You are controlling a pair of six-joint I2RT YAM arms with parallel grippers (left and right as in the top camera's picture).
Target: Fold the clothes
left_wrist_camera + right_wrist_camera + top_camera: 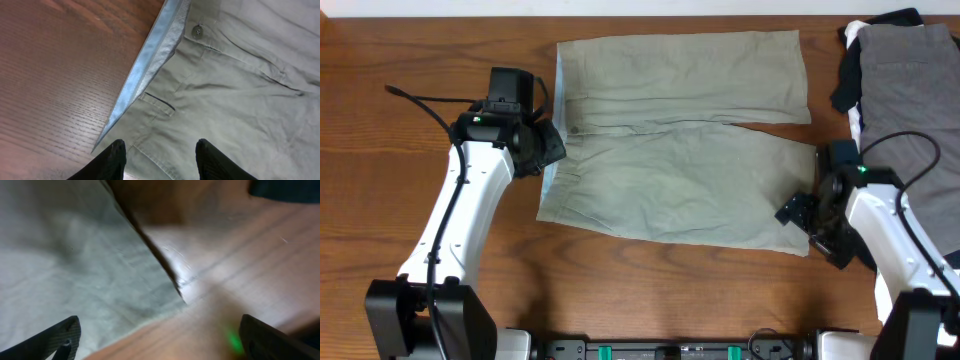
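The khaki-olive shorts [670, 170] lie spread flat on the wooden table [410, 50], waistband to the left and both legs pointing right. My left gripper [548, 150] hovers at the waistband edge. In the left wrist view it [161, 152] is open, its black fingers [114, 157] apart over the fabric [240, 90] beside the pale blue lining [145, 65] and a button [197, 31]. My right gripper [798, 212] is at the near leg's hem corner. In the right wrist view it [160, 340] stands wide open over the hem [75, 265] and bare wood, holding nothing.
A pile of grey, black and white garments [900, 60] lies at the table's far right, just behind my right arm. A dark cloth edge [285, 190] shows at the top right of the right wrist view. Bare wood surrounds the shorts on the left and front.
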